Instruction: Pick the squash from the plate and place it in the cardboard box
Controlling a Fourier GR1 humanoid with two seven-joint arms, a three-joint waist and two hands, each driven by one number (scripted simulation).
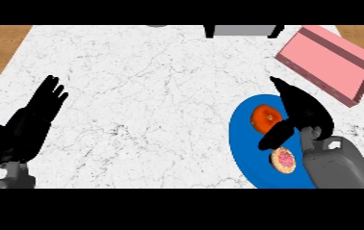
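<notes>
White marbled bench (142, 80), wood strips at far corners. Squash (265, 117) on blue plate (245, 149), near donut (284, 159). Right hand (307, 111) over squash, fingers (283, 88) released. Left hand (32, 121) released, at left edge. Pink box (327, 63) far right.

Orange squash (265, 117), blue plate (244, 149), pink box (323, 63), white grey-veined counter (156, 94).

White marble counter (156, 94). Blue plate (245, 152) lower right, holds orange-red squash (265, 117) and small pink-speckled round item (284, 159) nearer the lower edge. Right hand (309, 116) over plate, fingers straight, thumb spread – squash sits in the gap between them, contact cannot tell. Pink box (323, 63) upper right, open, lying at an angle, just beyond plate. Left hand (32, 121) at left edge – open, fingers up, resting. Grey object (241, 30) at far edge, cut off
</notes>
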